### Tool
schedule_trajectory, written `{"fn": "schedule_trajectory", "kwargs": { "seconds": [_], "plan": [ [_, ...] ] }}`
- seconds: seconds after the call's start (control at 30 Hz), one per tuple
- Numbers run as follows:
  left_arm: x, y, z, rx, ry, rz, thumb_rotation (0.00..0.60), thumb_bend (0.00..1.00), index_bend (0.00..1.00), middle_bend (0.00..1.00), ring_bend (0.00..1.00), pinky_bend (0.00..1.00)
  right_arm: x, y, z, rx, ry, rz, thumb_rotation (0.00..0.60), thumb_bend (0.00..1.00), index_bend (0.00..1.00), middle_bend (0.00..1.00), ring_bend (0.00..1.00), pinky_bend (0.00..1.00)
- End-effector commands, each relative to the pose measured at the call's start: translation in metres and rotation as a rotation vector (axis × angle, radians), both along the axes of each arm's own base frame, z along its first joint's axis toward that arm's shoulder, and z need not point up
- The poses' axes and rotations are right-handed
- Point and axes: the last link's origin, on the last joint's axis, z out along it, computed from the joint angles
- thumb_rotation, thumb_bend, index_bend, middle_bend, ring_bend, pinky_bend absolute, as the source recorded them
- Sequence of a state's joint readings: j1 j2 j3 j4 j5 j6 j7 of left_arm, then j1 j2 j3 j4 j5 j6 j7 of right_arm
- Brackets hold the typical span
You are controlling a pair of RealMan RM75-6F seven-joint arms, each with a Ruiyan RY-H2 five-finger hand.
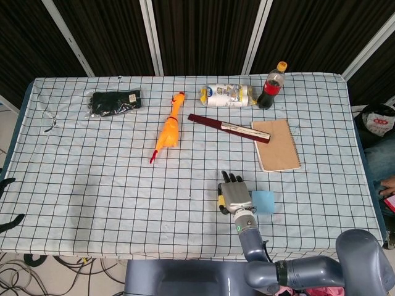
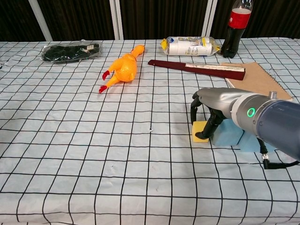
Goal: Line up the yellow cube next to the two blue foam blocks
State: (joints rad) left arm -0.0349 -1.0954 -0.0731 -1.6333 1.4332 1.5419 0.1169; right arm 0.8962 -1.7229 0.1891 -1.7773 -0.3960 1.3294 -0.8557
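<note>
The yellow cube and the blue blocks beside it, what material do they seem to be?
The yellow cube looks like soft foam: matte, no shine, slightly rounded edges. The blue foam blocks look the same: dull, pale surface without reflections. The right hand hides part of both, so softness is only a guess.

right hand (image 1: 234,196) over yellow cube (image 1: 218,201), blue foam block (image 1: 263,201) beside

Head view: high, looking steeply down, whole table (image 1: 74,185). Chest view: low, close, forward-facing; same tabletop.
</note>
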Motion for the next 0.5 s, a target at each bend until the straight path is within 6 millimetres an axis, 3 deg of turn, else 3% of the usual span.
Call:
{"fn": "schedule_trajectory", "kwargs": {
  "seconds": [0.03, 0.5],
  "plan": [
    [0.0, -0.0001, 0.0, 0.0, 0.0, 0.0, 0.6, 0.03, 0.23, 0.06, 0.0, 0.0, -0.0009, -0.0001, 0.0002, -0.001, 0.001, -0.003, 0.6, 0.3, 0.48, 0.0, 0.05, 0.1],
    [-0.0002, 0.0, 0.0, 0.002, 0.002, 0.003, 0.6, 0.03, 0.23, 0.06, 0.0, 0.0, -0.0041, 0.0012, 0.0042, 0.001, 0.009, -0.007, 0.6, 0.3, 0.48, 0.0, 0.05, 0.1]
  ]
}}
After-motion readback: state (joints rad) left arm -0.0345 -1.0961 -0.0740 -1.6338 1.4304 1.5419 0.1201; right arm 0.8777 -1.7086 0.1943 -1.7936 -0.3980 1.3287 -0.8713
